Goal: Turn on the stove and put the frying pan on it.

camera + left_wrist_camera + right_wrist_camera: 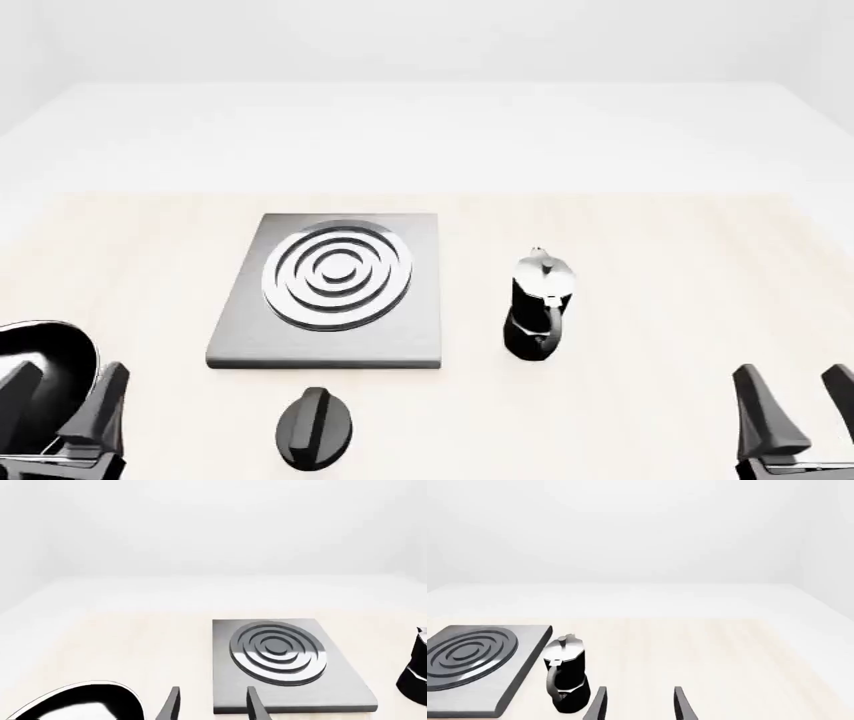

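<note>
The stove (327, 290) is a flat grey square plate with silver concentric rings, lying mid-table; it also shows in the left wrist view (287, 665) and the right wrist view (474, 665). The frying pan (40, 370) is glossy black and sits at the near left edge, partly cut off by the frame; its handle is out of view. In the left wrist view the frying pan (80, 702) lies beside the fingers. My left gripper (60, 400) hangs open just to the right of the pan, holding nothing. My right gripper (801, 405) is open at the near right, empty.
A black oval knob (315, 428) with a raised ridge lies on the table just in front of the stove. A black-and-silver moka pot (539, 303) stands right of the stove, also seen as the moka pot (566, 680). The pale wooden tabletop (667, 250) ends at a white surround.
</note>
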Motion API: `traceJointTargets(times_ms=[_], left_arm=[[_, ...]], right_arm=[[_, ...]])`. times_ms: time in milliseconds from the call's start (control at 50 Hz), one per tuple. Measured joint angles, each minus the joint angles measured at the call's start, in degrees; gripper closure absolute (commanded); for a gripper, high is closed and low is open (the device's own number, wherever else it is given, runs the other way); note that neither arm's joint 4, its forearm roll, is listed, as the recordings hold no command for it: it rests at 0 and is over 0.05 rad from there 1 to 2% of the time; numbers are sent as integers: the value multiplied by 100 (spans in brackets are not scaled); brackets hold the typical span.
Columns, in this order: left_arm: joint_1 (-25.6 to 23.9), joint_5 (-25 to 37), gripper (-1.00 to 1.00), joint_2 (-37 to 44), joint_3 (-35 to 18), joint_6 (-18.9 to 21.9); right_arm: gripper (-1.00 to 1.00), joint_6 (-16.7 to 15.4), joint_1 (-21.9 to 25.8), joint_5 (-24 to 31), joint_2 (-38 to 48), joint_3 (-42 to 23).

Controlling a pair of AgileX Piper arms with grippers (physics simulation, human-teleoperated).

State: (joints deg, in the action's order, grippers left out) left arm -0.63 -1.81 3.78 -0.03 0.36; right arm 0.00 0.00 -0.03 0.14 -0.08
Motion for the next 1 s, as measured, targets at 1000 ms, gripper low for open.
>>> traceJointTargets(times_ms=[1000], left_arm=[[-1799,-3783,-100,7033,2,104]], right_arm=[[-100,0,0,-135,138,2]])
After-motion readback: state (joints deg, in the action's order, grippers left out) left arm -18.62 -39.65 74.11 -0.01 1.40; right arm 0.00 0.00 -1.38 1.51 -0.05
